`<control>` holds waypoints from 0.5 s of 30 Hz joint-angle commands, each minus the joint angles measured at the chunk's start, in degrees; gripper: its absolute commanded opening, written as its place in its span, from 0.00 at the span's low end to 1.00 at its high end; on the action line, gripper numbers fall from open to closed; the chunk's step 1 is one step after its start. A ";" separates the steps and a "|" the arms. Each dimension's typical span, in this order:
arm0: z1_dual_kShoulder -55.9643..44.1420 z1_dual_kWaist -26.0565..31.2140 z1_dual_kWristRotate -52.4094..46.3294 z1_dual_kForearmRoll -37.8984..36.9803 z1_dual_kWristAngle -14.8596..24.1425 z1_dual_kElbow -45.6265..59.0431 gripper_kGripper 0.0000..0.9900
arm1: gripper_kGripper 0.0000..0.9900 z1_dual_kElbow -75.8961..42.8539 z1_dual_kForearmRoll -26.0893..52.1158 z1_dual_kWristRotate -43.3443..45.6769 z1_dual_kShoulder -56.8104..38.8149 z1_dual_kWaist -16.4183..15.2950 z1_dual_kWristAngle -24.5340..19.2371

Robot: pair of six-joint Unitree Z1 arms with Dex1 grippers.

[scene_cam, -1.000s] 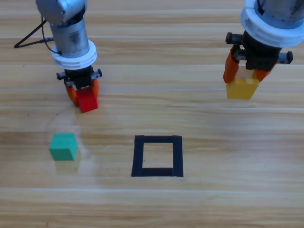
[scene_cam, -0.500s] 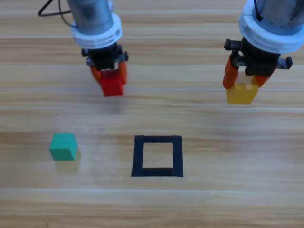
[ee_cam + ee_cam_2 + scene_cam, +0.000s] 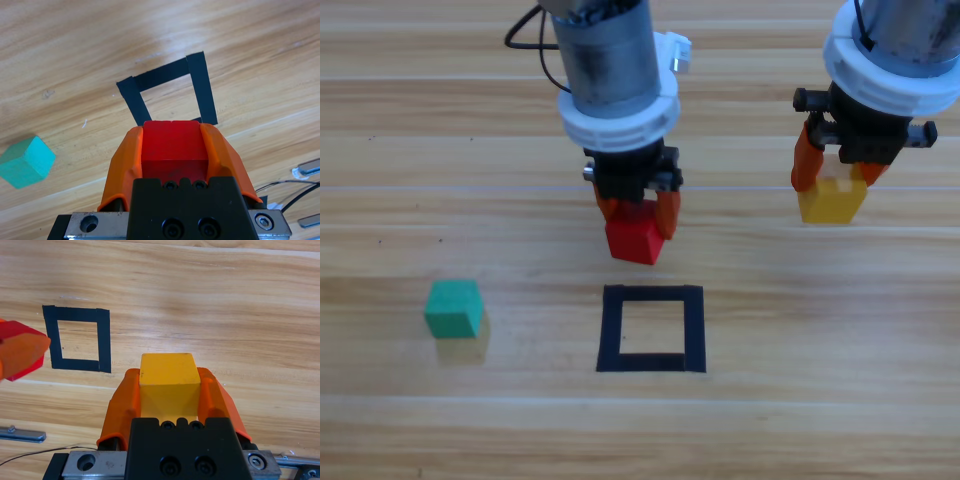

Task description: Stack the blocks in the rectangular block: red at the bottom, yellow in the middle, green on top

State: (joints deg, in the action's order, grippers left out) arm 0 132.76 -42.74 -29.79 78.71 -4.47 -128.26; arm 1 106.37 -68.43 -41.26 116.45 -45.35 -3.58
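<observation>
The rectangular block, a flat outline of black tape with bare wood showing in its hollow middle, lies on the pale wooden table toward the lower centre of the high view, with nothing inside it. The left gripper, orange-jawed on its grey arm, hangs just above the outline's upper edge in that view, its jaws pinching the small bright-red cube from both sides; in the left wrist view the same red cube sits snug between the jaws, with the tape outline just beyond it. The right gripper is well off to the right of the outline, near the picture's upper right, its jaws pressed against the small yellow cube; in the right wrist view the yellow cube fills the space between the jaws, and the tape outline lies away to the left. The small teal-green cube rests alone on the table, well to the left of the outline, apart from both grippers.
</observation>
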 commanded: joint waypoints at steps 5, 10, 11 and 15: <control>2.76 -4.02 -7.47 1.89 4.56 3.20 0.02 | 0.00 -1.43 -0.30 1.36 -0.52 -1.06 -0.47; 3.55 -4.81 -14.15 1.89 5.88 4.34 0.02 | 0.00 -1.78 -0.30 1.80 -0.52 -1.06 -1.17; 3.82 -5.16 -15.56 1.80 5.96 4.43 0.02 | 0.00 -1.78 -0.30 1.80 -0.43 -1.06 -1.17; 4.17 -6.65 -21.27 1.62 5.88 4.60 0.02 | 0.00 -1.61 -0.30 1.89 -0.43 -1.06 -1.26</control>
State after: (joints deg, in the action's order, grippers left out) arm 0 133.65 -46.25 -47.62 80.25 1.19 -125.00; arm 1 106.29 -68.43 -39.74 116.45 -45.35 -3.90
